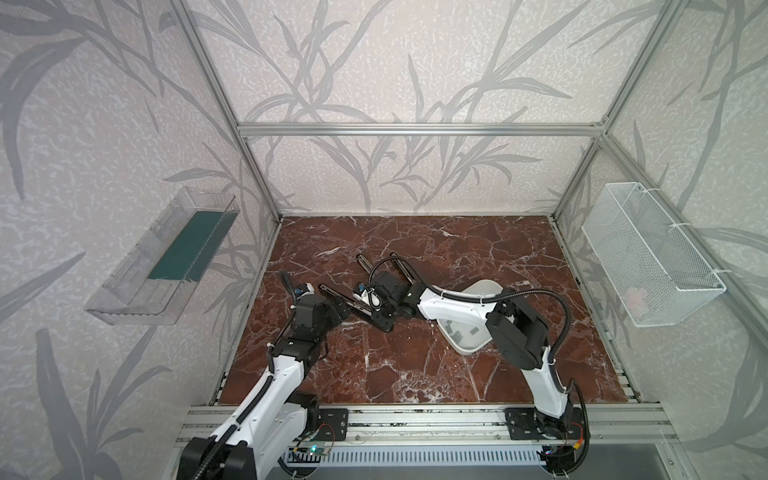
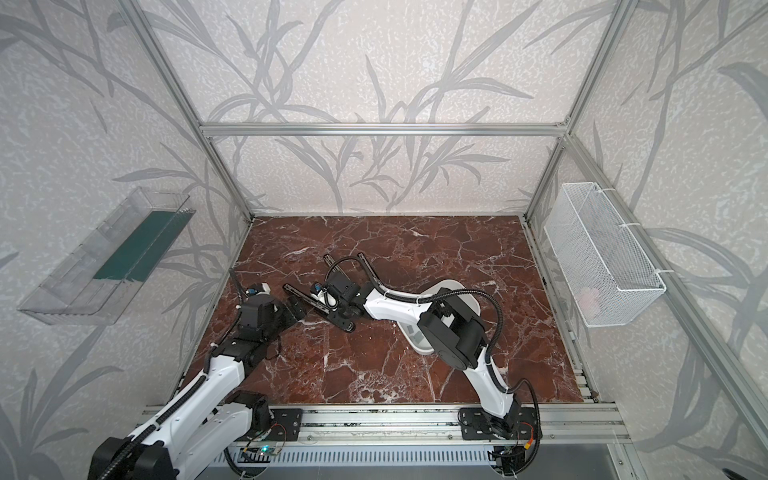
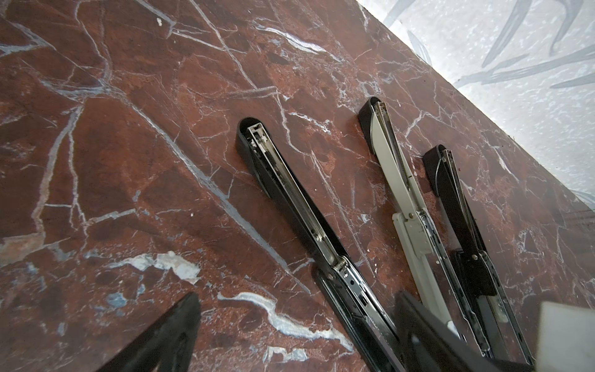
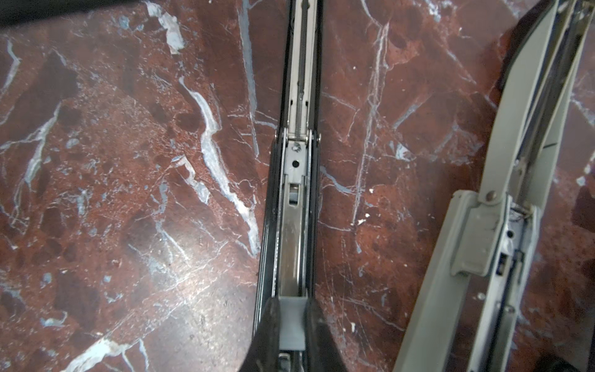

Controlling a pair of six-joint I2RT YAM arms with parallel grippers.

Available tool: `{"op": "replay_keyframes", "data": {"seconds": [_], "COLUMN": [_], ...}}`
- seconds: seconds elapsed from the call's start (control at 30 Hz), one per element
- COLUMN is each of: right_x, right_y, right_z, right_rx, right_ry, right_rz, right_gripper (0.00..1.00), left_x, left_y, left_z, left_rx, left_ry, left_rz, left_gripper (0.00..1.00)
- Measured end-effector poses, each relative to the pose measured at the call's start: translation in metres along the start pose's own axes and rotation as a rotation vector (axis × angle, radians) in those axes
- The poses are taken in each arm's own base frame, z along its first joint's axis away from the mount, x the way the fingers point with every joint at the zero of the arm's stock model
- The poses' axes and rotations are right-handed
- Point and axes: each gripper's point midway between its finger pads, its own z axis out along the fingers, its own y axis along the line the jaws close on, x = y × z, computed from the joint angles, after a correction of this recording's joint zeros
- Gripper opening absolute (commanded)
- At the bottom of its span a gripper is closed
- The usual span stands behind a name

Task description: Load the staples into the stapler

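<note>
My right gripper point(image 4: 291, 306) holds a strip point(image 4: 291, 328) over the stapler point(image 4: 293, 232).
Its fingers pinch the little grey strip tight, in line with the shiny open track of the black stapler, which lies flat on the table point(image 4: 128, 193). My left gripper point(image 3: 299, 299) is spread wide, low by the same stapler; I cannot tell if it touches. More staples point(image 1: 457, 332) lie in the white dish point(image 1: 486, 289) under my right arm. A grey stapler point(image 3: 399, 180) and a third stapler point(image 3: 450, 193), black, lie open beside it.
</note>
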Motion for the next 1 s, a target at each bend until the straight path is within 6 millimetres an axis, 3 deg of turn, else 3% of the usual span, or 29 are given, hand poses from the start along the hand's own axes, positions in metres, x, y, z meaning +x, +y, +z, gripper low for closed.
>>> {"op": "replay_keyframes", "data": {"seconds": [0.33, 0.67, 1.0], "right_x": [0.0022, 0.0022, 0.0071], "right_y": [-0.0024, -0.0029, -0.0023], "right_z": [-0.0024, -0.0026, -0.0029], "right_rx": [0.014, 0.015, 0.010], "right_ry": [0.012, 0.012, 0.033], "right_rz": [0.001, 0.003, 0.008], "right_gripper": [0.25, 0.27, 0.16], "left_x": [-0.0009, -0.0020, -0.0031], "left_y": [-0.0012, -0.0021, -0.0028], "left_z": [0.0000, 0.0000, -0.0007], "left_rx": [0.006, 0.009, 0.012], "left_ry": [-0.003, -0.008, -0.012], "left_rz": [-0.001, -0.001, -0.002], "left_gripper": [0.94, 0.94, 0.94]}}
